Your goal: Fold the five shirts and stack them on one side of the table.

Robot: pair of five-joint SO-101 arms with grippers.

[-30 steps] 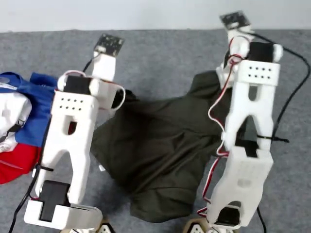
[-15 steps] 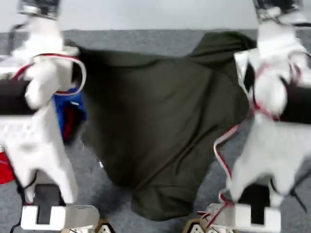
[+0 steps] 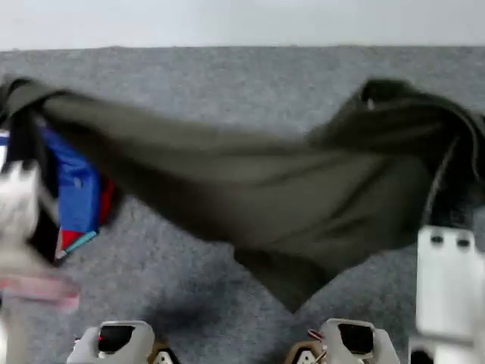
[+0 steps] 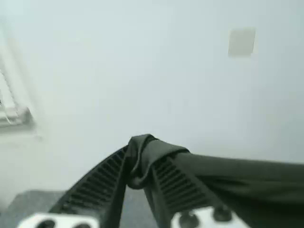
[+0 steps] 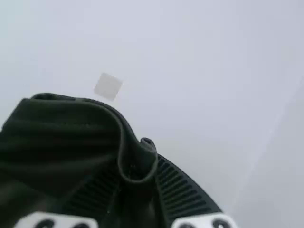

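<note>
fingers first: the left fingers [image 4: 102, 183] are clenched on a bunched bit of the dark green shirt [image 4: 237, 175]. the right fingers [image 5: 185, 190] pinch another fold of it, and the cloth drapes over them. in the high view the shirt hangs stretched from side to side above the grey tabletop [image 3: 227, 83], and its lower part sags to a point in the middle. i judge the cloth to be light, soft and floppy. it holds no shape alone, so it is better to take it at shoulder or hem corners, well apart. a blue and red pile [image 3: 76, 189] lies at the left, partly hidden behind the shirt. both arms are blurred and cut off, and i cannot tell which part of the shirt is pinched.
</note>
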